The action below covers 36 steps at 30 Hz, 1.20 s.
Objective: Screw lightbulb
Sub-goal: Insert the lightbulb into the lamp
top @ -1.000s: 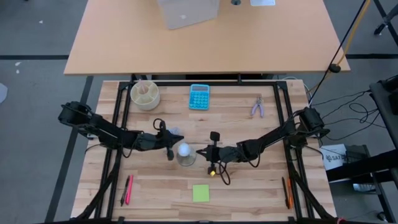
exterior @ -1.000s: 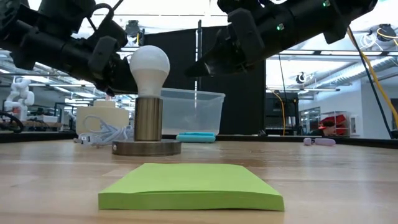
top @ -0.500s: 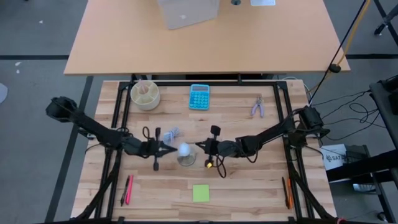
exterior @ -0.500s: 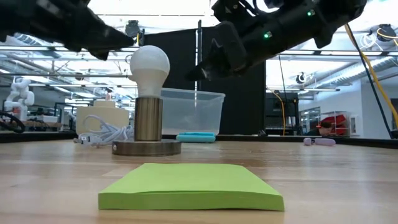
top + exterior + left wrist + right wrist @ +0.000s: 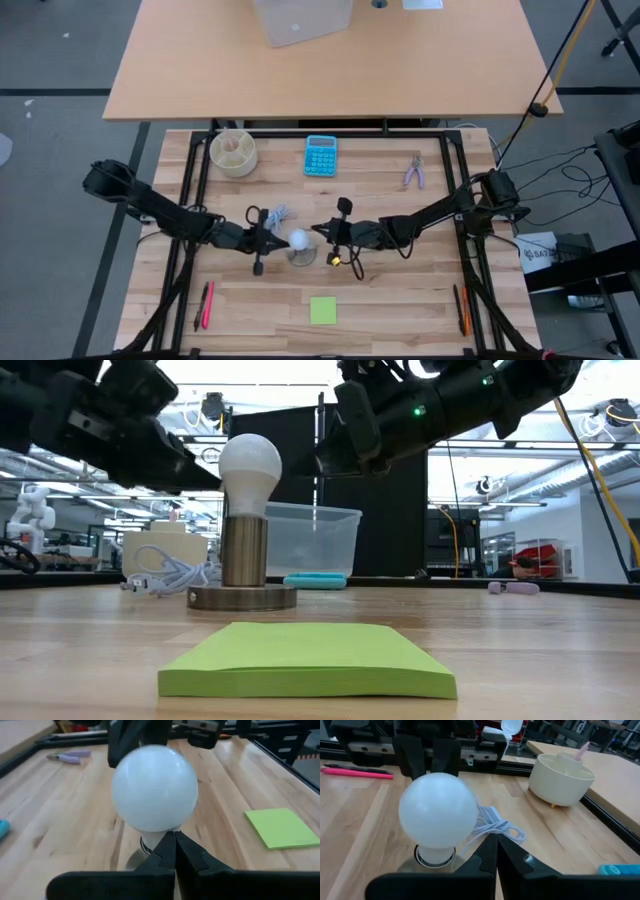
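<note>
The white lightbulb (image 5: 298, 240) stands with its base in a metal socket (image 5: 245, 550) on a round disc (image 5: 242, 597) at mid-table, leaning slightly toward the table's right. My left gripper (image 5: 282, 240) is shut, its tip at the bulb's left side, low on the globe (image 5: 152, 790). My right gripper (image 5: 318, 233) is shut too. It hovers just right of the bulb (image 5: 437, 812) at globe height, with a gap between them in the low view. My left gripper meets the lower left side of the bulb's globe (image 5: 224, 478) with its shut fingertips (image 5: 175, 842), just above the neck. The fingers come nearly level from the table's left. The bulb stays seated in the socket, tilted a little to the right.
A white cable (image 5: 278, 213) lies just behind the socket. At the far side are a white cup (image 5: 233, 152), a blue calculator (image 5: 321, 155) and purple pliers (image 5: 414, 172). A green notepad (image 5: 322, 310) lies near the front edge, with pens (image 5: 207, 303) at front left.
My left gripper drew back toward the table's left, rolled, then came back to the bulb's left side. The bulb and socket have shifted slightly toward the table's right, and the bulb now leans that way. My right gripper edged a little toward the far edge. Both stayed shut.
</note>
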Motion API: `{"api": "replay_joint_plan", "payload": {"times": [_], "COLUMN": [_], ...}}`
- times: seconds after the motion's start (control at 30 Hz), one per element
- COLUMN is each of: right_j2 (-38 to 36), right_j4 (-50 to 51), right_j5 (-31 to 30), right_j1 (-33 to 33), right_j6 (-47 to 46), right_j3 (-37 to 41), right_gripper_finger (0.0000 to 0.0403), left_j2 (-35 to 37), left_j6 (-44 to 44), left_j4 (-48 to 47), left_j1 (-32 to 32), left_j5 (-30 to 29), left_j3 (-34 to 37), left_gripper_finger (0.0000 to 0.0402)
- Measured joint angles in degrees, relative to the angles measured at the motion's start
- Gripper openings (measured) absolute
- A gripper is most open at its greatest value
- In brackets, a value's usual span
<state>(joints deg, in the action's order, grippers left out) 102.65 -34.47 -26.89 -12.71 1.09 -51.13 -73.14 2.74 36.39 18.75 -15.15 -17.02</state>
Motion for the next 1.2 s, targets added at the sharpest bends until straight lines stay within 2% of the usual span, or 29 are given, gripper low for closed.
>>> {"api": "replay_joint_plan", "payload": {"times": [0.27, 0.4, 0.5, 0.77, 0.9, 1.03, 1.2], "right_j2": [0.0, 0.0, 0.0, 0.0, 0.0, 0.0, 0.0], "right_j4": [2.88, 5.09, 5.17, 5.22, 5.31, 5.41, 4.21], "right_j5": [-0.5, -3.48, -3.29, -3.23, -3.23, -3.23, -3.38], "right_j1": [-0.02, -0.02, -0.01, -0.04, -0.04, -0.04, -0.04], "right_j6": [0.0, -0.16, -0.41, -0.38, -0.2, 0.01, 0.93], "right_j3": [-0.02, -0.02, -0.02, -0.02, -0.02, -0.02, -0.02], "right_gripper_finger": [0.0, 0.0, 0.0, 0.0, 0.0, 0.0, 0.0], "left_j2": [-10.56, -15.88, -17.74, -15.36, -11.16, -7.16, -7.26], "left_j6": [0.37, 0.91, 1.25, 0.98, 0.32, -1.75, -2.02], "left_j4": [13.7, 21.42, 22.94, 20.16, 14.76, 14.6, 14.74], "left_j1": [-4.13, -6.03, -6.8, -6.58, -5.81, -4.74, -4.92], "left_j5": [0.75, 1.17, 1.81, 9.02, 9.04, 8.49, 6.55], "left_j3": [0.0, 0.0, 0.0, 0.01, 0.02, 0.04, 0.0], "left_gripper_finger": [0.0, 0.0, 0.0, 0.0, 0.0, 0.0, 0.0]}}
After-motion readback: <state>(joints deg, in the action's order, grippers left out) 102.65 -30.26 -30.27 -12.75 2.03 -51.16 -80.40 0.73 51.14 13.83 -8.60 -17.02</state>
